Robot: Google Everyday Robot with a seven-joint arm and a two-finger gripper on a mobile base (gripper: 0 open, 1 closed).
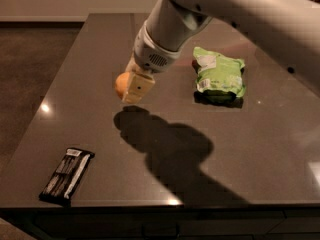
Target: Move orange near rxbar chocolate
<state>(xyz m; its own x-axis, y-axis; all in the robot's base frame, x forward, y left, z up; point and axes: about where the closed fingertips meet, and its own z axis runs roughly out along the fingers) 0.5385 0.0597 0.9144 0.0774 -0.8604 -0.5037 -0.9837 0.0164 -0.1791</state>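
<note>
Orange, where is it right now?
In the camera view, the orange is held in the gripper above the table, left of the green bag.

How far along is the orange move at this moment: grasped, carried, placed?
Done: the gripper is shut on the orange, held above the table, its shadow cast below. In hand: the carry, with the orange mid-table, left of the green bag. Left: crossing to the rxbar chocolate at the front-left corner and setting the orange down beside it.
</note>
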